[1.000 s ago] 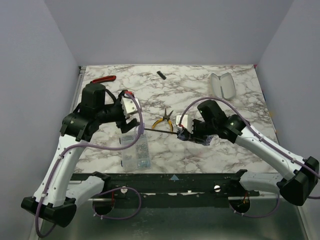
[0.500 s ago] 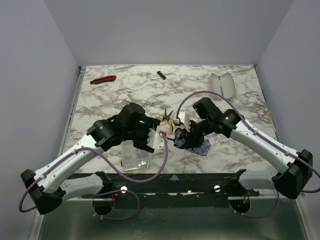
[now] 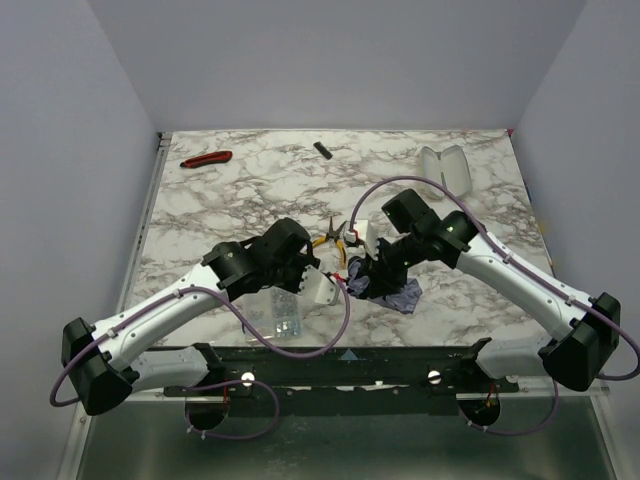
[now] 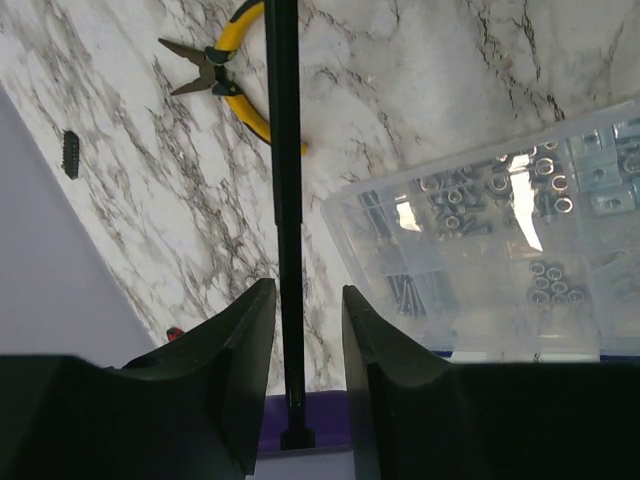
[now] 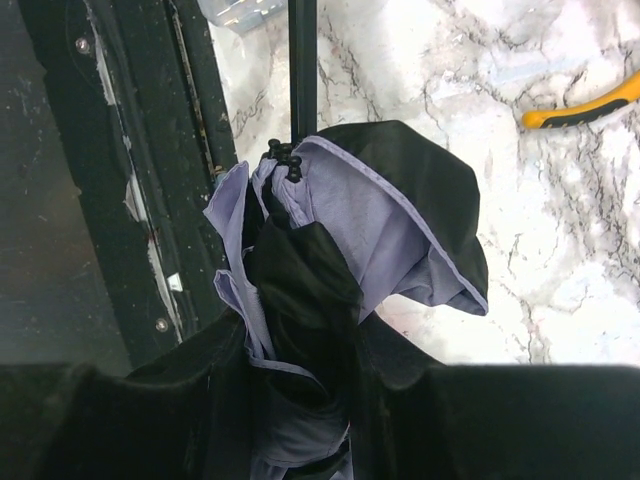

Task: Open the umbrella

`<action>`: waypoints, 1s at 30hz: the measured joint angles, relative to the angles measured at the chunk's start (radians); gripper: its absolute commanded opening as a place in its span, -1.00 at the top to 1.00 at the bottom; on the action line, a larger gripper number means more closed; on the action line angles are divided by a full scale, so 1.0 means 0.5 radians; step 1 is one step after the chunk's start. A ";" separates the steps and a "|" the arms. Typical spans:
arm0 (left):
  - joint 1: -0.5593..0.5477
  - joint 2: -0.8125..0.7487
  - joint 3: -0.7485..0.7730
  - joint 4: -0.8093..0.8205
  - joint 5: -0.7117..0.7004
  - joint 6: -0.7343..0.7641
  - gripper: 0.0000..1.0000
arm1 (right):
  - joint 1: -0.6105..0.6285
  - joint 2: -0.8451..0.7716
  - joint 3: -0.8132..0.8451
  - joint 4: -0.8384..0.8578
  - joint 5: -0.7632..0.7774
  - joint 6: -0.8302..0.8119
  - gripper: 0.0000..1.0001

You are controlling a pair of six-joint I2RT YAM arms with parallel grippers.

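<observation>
top / target: compact folding umbrella [image 3: 398, 291], pale lavender canopy, black lining; wadded near the front edge of the white marble table [image 3: 220, 205], between the arms
top / right gripper [image 3: 366, 272]: clamped on the wadded canopy
top / left gripper [image 3: 330, 286]: just left of the wad, beside a clear plastic parts box [image 3: 268, 314]
top / clutter: yellow-handled pliers [image 3: 332, 239] just behind the grippers; red-handled tool [image 3: 207, 158], small black block [image 3: 322, 150] and pale open case [image 3: 447, 168] well apart at the back
left wrist / pincer: narrow; fingers [image 4: 236, 360] straddle the thin black shaft [image 4: 283, 200]; sliver of gap each side, so not pinched yet
left wrist / obstacles: parts box just beside the fingers, pliers beyond; I'd judge neither blocks a pull along the shaft
right wrist / grip: fabric fills the jaws; black rib tips [image 5: 284, 158] cluster where the shaft enters
handling: light; shaft stiff but thin, likely bends if levered sideways; cloth soft and slippery, poor hold; better to grip the shaft or handle; handle visible
</observation>
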 measured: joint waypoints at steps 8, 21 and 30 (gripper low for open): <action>0.287 -0.138 -0.165 0.004 -0.052 0.134 0.38 | -0.005 -0.002 -0.010 -0.050 0.004 -0.018 0.99; 0.856 -0.277 -0.327 0.008 -0.027 0.480 0.40 | -0.010 -0.112 -0.238 -0.076 0.109 -0.156 0.99; 1.222 -0.293 -0.422 0.052 0.198 0.823 0.43 | -0.008 -0.220 -0.363 0.055 0.146 -0.240 0.99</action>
